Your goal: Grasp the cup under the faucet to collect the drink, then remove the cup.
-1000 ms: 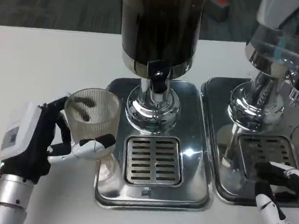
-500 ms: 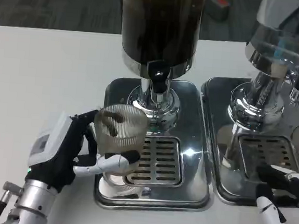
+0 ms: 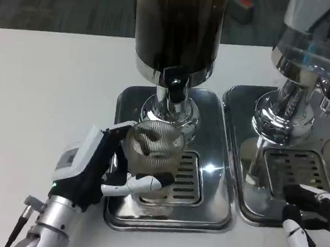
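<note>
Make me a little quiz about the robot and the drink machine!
1. True or false: the left hand holds the cup.
2. The cup sits over which part? A) the grate below the faucet B) the bare table C) the right-hand tray
3. Fill in: the drink in the tank looks ____.

Key:
1. True
2. A
3. dark

A second, clear dispenser [image 3: 309, 61] stands on its own steel tray [image 3: 237, 159].
</note>
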Robot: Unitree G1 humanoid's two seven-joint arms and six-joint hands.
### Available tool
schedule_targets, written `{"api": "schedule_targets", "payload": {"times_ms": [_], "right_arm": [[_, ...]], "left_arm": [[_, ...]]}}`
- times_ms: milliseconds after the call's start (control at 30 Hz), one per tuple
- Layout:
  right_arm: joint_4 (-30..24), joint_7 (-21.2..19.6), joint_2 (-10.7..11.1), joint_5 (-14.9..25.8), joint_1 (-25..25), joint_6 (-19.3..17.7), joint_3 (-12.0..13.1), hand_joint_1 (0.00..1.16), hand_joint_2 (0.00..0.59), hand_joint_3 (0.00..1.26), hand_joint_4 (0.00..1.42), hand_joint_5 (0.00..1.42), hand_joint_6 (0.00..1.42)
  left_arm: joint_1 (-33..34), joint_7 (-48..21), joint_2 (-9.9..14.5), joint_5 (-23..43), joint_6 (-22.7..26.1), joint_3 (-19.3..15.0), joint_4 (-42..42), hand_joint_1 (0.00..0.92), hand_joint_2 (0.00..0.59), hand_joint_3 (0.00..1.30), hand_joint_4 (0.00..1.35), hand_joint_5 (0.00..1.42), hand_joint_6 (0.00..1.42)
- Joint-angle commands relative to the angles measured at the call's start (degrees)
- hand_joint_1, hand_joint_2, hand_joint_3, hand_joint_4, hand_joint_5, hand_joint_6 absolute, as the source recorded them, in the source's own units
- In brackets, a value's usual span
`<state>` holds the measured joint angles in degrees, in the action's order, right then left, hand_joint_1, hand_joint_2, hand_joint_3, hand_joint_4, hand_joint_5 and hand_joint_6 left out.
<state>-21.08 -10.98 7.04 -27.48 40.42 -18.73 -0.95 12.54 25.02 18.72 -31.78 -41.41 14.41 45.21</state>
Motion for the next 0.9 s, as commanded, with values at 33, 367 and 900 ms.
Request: {"api": "schedule_targets", "payload": {"times_ms": [33, 367, 900], "right_arm": [[-1.3, -0.3, -0.4, -0.1, 0.4, -0.3, -0.2, 0.31, 0.391, 0.43, 0.41, 0.36, 0.49], [-2.9, -0.1, -0.7, -0.4, 1.7, 0.2, -0.2, 0.31, 0.391, 0.43, 0.41, 0.36, 0.49], [-4.5, 1.2, -0.5, 0.0, 2.0, 1.2, -0.2, 0.31, 0.393, 0.43, 0.41, 0.36, 0.49]], "left_arm": [[1.6, -0.1, -1.0, -0.3, 0.1, 1.0, 1.5, 0.48, 0.01, 0.68, 0.88, 1.06, 1.42], [4.6, 0.2, -2.2, -1.0, 0.7, 2.6, 6.2, 0.48, 0.014, 0.68, 0.86, 1.04, 1.42], [6.3, -0.6, -2.0, -0.2, 0.2, 4.9, 10.2, 0.315, 0.029, 0.59, 0.74, 0.95, 1.3]]}}
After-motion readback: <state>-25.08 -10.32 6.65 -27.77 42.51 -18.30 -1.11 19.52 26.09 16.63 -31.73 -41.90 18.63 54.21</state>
